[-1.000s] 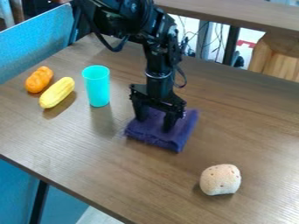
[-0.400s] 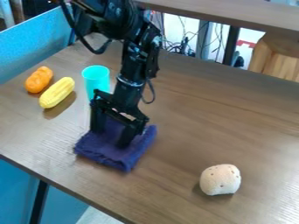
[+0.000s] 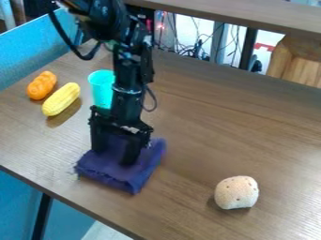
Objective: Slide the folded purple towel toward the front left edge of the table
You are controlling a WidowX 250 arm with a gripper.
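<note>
The black gripper hangs down over the purple cloth left of the table's middle. Its two fingers stand apart, with their tips on the cloth, and part of the cloth shows between them. The cloth lies folded and flat, at a slant to the table's front edge. Just behind the gripper is an upright turquoise cup, partly hidden by the arm.
A yellow corn-like piece and an orange lumpy piece lie left of the cup on the brown table. A pale, speckled rounded lump sits at the front right. A blue panel borders the table's left side.
Gripper and cloth have shifted together to the left and toward the table's front edge, and the arm now covers part of the cup. The other things have stayed in place.
</note>
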